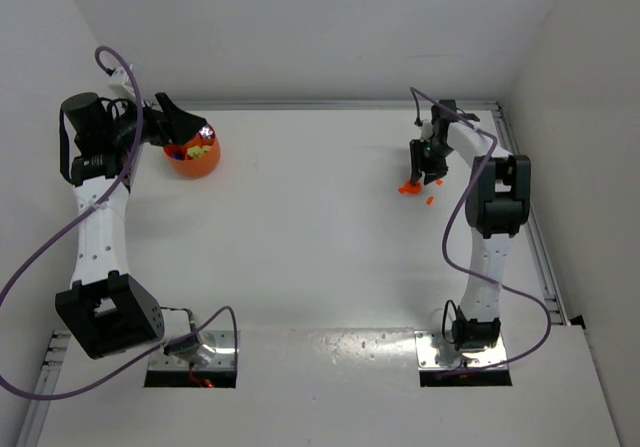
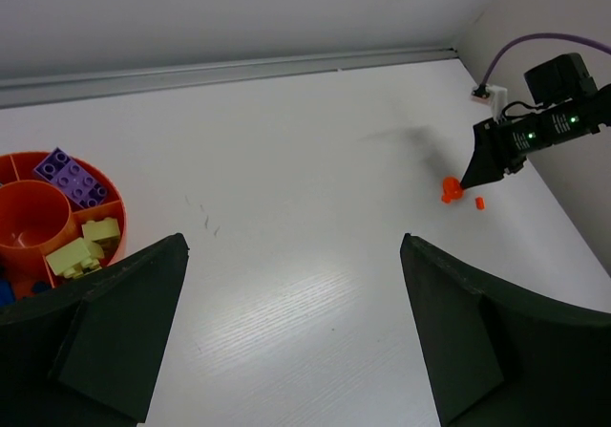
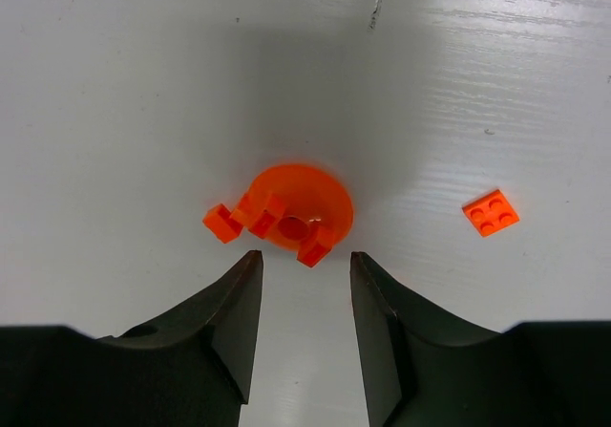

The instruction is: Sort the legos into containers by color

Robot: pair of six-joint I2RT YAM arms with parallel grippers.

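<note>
An orange bowl [image 1: 193, 157] with divided compartments stands at the far left; in the left wrist view the bowl [image 2: 36, 219] holds purple legos [image 2: 72, 177] and yellow-green legos [image 2: 84, 248]. My left gripper [image 1: 196, 133] hovers at the bowl, open and empty [image 2: 294, 245]. At the far right a small round orange piece [image 3: 298, 209] lies on the table with orange bricks [image 3: 222, 223] against it, and a flat orange brick [image 3: 491, 212] lies apart to its right. My right gripper [image 3: 304, 257] is partly open and closing, its tips just short of the round piece, holding nothing. From above, the right gripper [image 1: 431, 175] stands beside these orange legos [image 1: 408, 187].
White walls close the table at the back and both sides, with a metal rail [image 1: 520, 177] along the right edge near the right arm. The white tabletop [image 1: 310, 217] stretches between the bowl and the orange pieces. Purple cables [image 1: 60, 237] loop off both arms.
</note>
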